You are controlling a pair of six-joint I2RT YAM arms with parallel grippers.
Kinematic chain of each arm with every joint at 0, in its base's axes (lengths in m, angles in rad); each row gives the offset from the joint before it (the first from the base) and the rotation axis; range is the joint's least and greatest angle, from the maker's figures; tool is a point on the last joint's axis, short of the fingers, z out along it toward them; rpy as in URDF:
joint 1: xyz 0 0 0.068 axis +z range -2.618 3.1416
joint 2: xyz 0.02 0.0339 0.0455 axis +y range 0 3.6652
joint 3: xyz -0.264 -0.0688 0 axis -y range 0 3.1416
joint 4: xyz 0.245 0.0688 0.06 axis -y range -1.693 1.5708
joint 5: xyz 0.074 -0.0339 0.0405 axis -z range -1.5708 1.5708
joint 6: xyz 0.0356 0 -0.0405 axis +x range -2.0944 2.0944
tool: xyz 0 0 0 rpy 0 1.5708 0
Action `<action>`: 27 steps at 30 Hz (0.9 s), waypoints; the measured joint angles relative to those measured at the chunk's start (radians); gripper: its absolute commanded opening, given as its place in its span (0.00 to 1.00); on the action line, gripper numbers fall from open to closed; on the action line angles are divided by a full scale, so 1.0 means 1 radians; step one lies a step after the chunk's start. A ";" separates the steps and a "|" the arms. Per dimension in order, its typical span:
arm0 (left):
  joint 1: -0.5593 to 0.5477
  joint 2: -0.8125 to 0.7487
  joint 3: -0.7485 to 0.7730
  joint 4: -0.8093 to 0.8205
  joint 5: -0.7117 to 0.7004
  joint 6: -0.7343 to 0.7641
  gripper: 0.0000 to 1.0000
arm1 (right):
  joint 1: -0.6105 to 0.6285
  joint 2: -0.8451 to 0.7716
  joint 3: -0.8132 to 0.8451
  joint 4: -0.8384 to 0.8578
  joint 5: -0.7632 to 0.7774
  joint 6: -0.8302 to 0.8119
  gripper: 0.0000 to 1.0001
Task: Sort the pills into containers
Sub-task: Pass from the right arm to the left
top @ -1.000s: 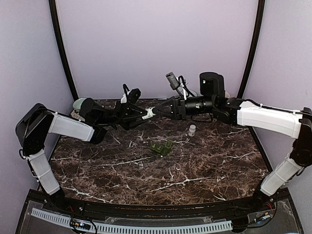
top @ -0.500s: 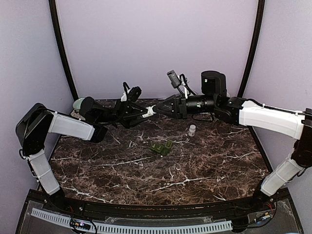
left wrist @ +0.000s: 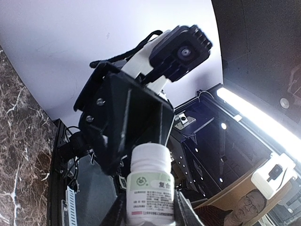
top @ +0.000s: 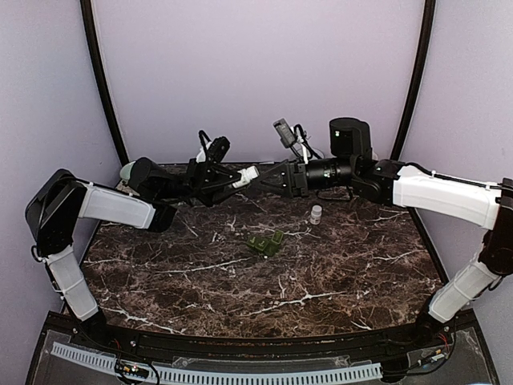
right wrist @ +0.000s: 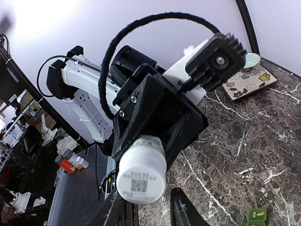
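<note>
bottle [left wrist: 150,186] is clamped in the left gripper [left wrist: 151,215], in the air over the far table [top: 337,273]. the right gripper [right wrist: 148,209] has just spread and let go of the cap [left wrist: 150,157], which is still on, so uncapping looks unfinished. no pills show. can't tell if the cap is loose.

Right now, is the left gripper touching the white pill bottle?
Touching. The left wrist view shows the left gripper closed on the white pill bottle, one finger pressed against each side of it.
</note>
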 measured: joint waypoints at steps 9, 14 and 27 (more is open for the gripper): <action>0.003 -0.001 0.015 0.035 -0.020 0.003 0.01 | 0.004 0.000 0.000 -0.046 -0.012 0.024 0.41; 0.003 -0.001 0.015 0.041 -0.019 0.008 0.01 | 0.004 0.000 0.000 -0.048 -0.011 0.040 0.43; 0.003 -0.035 0.015 -0.113 0.036 0.223 0.00 | -0.043 -0.046 -0.029 -0.049 -0.011 0.256 0.46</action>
